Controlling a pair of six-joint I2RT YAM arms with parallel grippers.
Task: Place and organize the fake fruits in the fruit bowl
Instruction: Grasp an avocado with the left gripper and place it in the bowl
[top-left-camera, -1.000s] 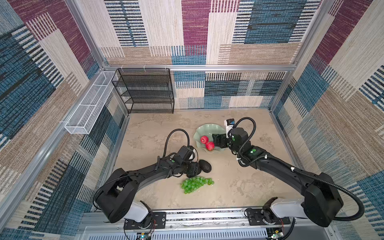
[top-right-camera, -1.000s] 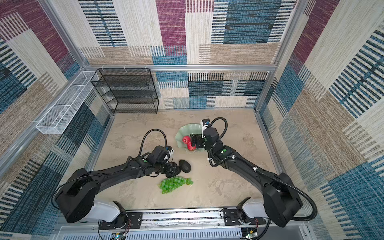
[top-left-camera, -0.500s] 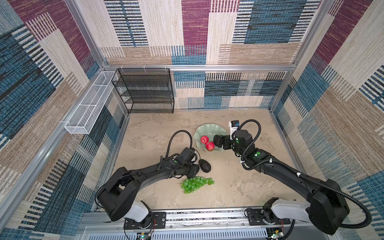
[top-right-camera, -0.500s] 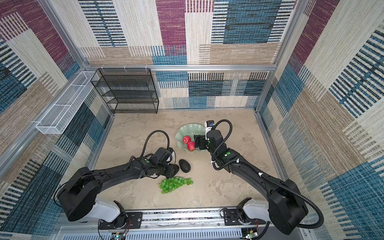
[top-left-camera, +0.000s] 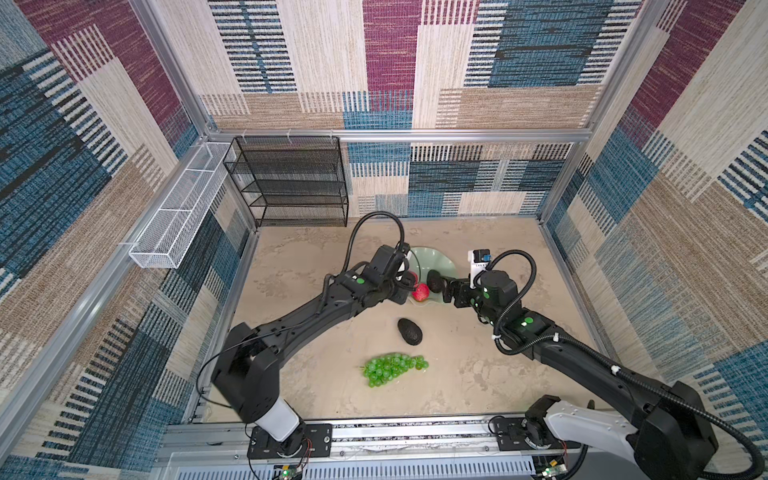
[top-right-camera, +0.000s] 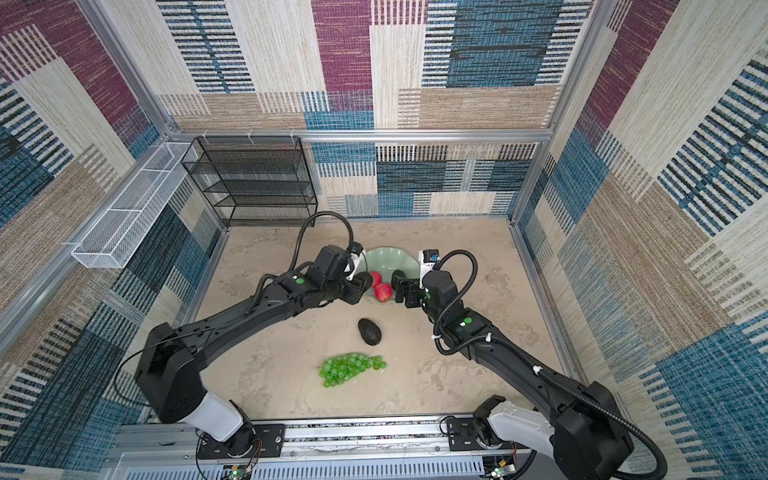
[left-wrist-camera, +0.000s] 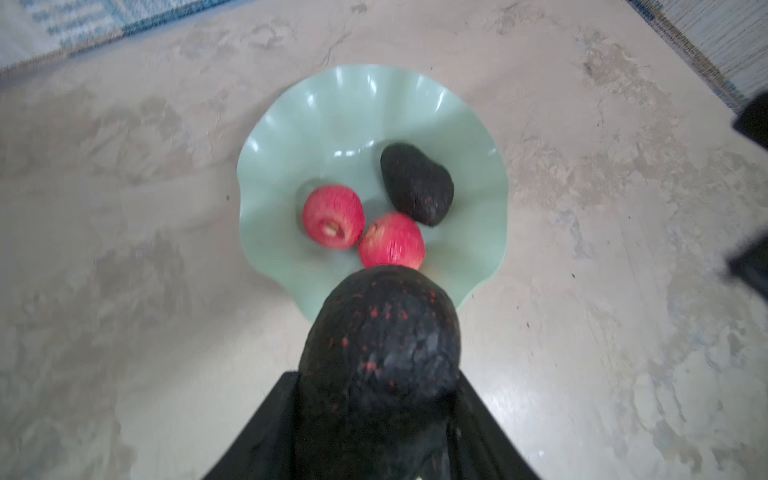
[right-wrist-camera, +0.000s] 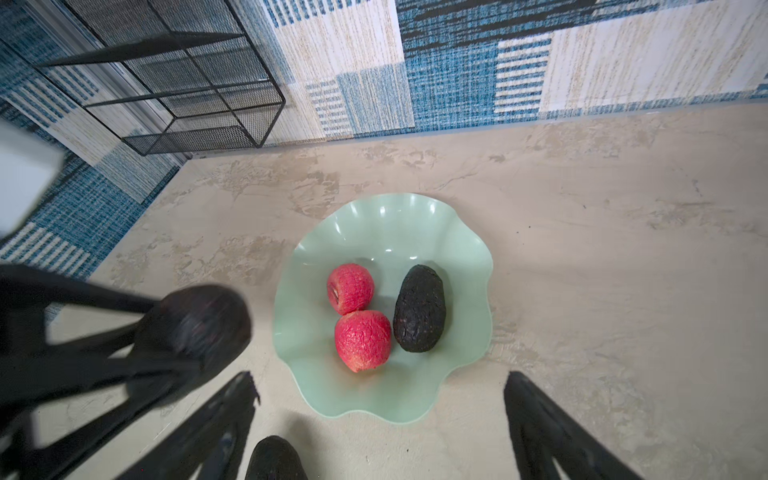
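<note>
One fruit bowl (right-wrist-camera: 386, 224) on tabletop (right-wrist-camera: 602, 291) | left end effector (left-wrist-camera: 376, 399) clamped on first avocado (left-wrist-camera: 380, 345), just beside bowl | right end effector (right-wrist-camera: 382, 415) spread wide, empty, near bowl | grapes (top-left-camera: 392, 368) well apart from bowl | second avocado (top-left-camera: 409, 331) between bowl and grapes | third avocado (right-wrist-camera: 419, 309) inside bowl | apples (right-wrist-camera: 363, 340) inside bowl, touching

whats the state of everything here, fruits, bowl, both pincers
left pincer: shut on held avocado
held avocado: gripped, not yet in the bowl
right pincer: open, empty
fruit bowl: upright, holding three fruits
apples: both in the bowl, touching
bowl avocado: lying in the bowl beside the apples
loose avocado: lying on the table
grapes: on the table, outside the bowl
</note>
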